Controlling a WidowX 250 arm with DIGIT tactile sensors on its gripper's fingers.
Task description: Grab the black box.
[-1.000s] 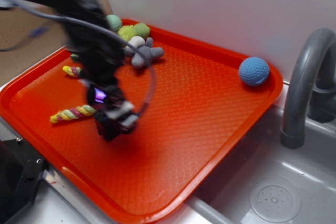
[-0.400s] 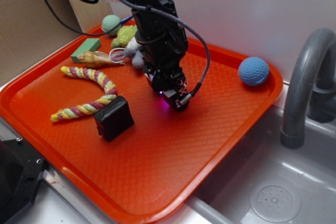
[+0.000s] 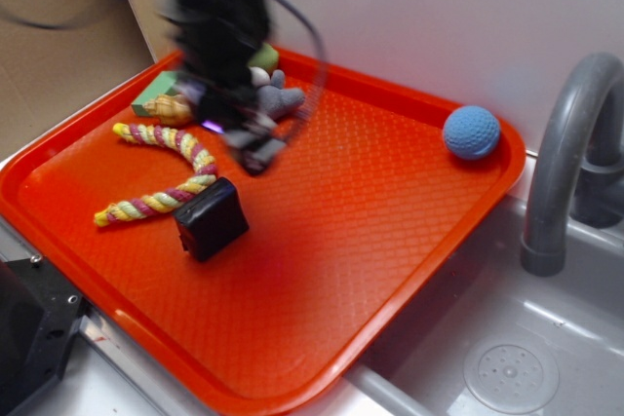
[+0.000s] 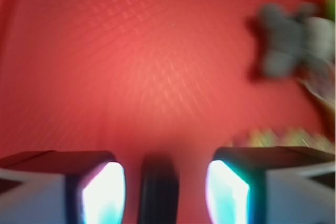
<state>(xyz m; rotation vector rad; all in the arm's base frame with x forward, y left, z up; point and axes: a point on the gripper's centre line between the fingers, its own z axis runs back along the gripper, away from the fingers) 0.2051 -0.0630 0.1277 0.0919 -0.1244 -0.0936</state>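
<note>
The black box [image 3: 211,219] is lying free on the orange tray [image 3: 390,241], toward its near-left part, touching the bend of the striped rope toy [image 3: 161,168] — nothing is pinning it, so it is sitting ready for a top grasp. I am hovering my gripper [image 3: 255,151] just beyond it, blurred by motion. In the wrist view my gripper [image 4: 165,182] is standing open — holding nothing, touching nothing, bare tray between the fingers.

White wall [image 3: 419,7], grey faucet [image 3: 565,153], steel sink [image 3: 507,358].
</note>
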